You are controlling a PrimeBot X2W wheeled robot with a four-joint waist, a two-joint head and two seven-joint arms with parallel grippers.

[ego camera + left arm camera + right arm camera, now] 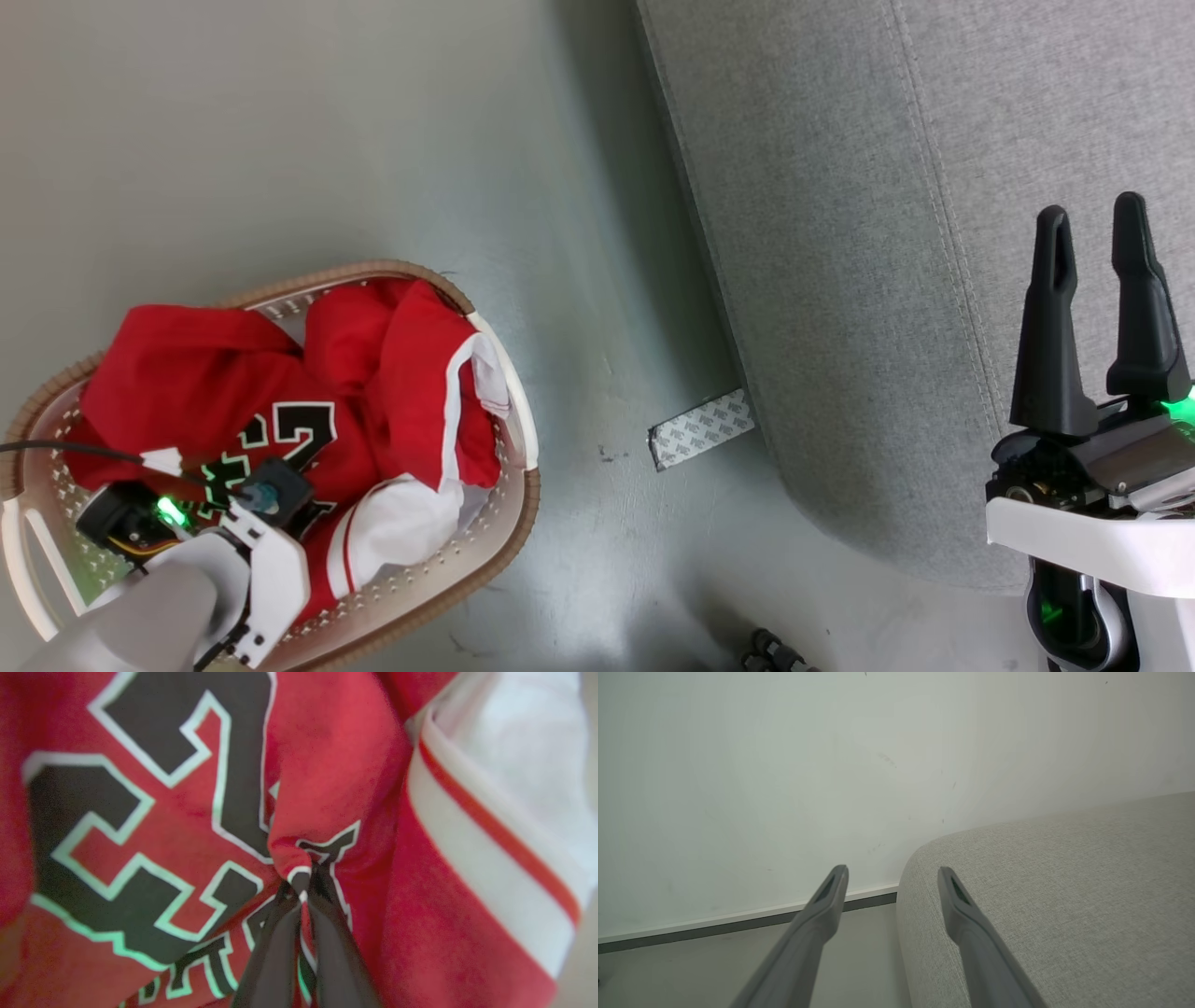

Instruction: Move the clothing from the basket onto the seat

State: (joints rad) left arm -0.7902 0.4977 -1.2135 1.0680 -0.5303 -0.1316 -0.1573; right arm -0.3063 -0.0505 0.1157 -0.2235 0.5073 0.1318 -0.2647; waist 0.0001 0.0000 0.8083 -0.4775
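Red clothing with white trim (280,411) fills the oval white basket (523,467) on the floor at lower left. On top lies a jersey with black white-outlined numbers (154,826). My left gripper (302,895) reaches down into the pile, its wrist hiding the fingers in the head view; up close the two fingers are shut on a pinched fold of the jersey. The grey sofa seat (887,233) takes up the right side. Over it my right gripper (1092,233) stands open and holds nothing, fingertips apart (892,877) above the seat's rounded corner (1064,896).
Grey floor (373,140) lies between basket and sofa. A patterned white strip (702,429) lies on the floor at the sofa's edge. A pale wall and dark baseboard (738,926) stand beyond the sofa. A small dark object (770,651) sits at the bottom edge.
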